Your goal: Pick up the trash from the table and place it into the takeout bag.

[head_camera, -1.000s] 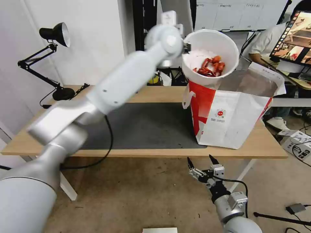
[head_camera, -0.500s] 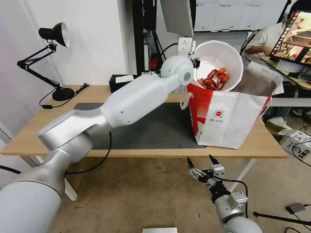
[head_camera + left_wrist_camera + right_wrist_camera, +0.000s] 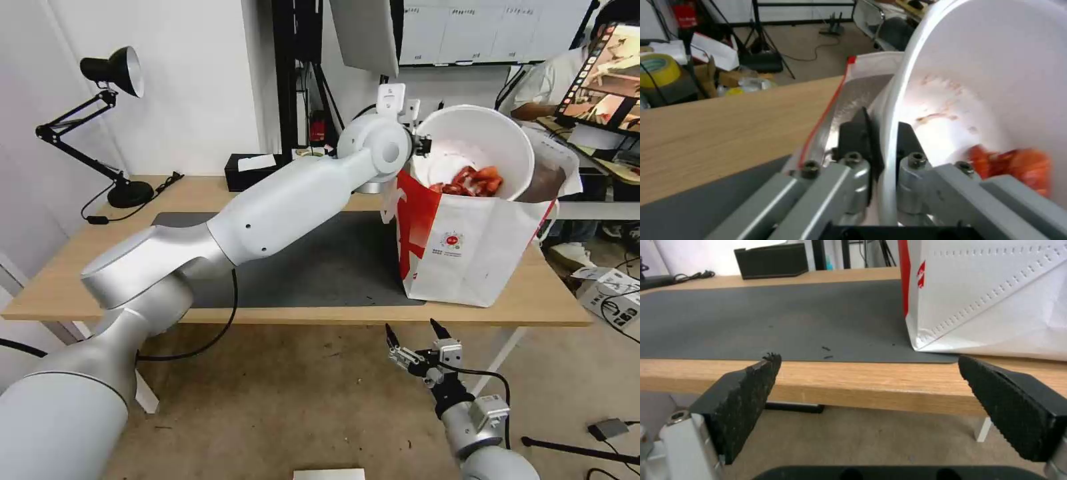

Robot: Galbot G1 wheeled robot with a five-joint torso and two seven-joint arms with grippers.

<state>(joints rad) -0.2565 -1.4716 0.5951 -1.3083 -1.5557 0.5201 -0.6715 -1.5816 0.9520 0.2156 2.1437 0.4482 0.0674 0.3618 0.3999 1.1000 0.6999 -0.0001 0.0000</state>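
The white bowl has dropped lower and shifted to the robot's right since half a second ago, when it was held higher over the near corner of the takeout bag. Now its lower part sits inside the bag's open mouth, tilted so the opening faces the camera, with red crayfish shells gathered at its low side.

The left end effector is clamped on the bowl's rim at the side nearest the arm. In the left wrist view, one black finger presses the outside of the rim and the other sits inside, with the white bowl wall between them and blurred red shells farther in.

The bag stands upright on the light-wood tabletop, at the right end of the dark grey mat, its silver lining visible behind the bowl.

The right end effector hangs in front of the tabletop's front edge, above the floor, with its two black fingers spread wide apart and holding nothing. Its wrist view looks across the mat toward the bag's lower corner.

A black tissue box sits at the back of the tabletop, and a black desk lamp stands at the far left.
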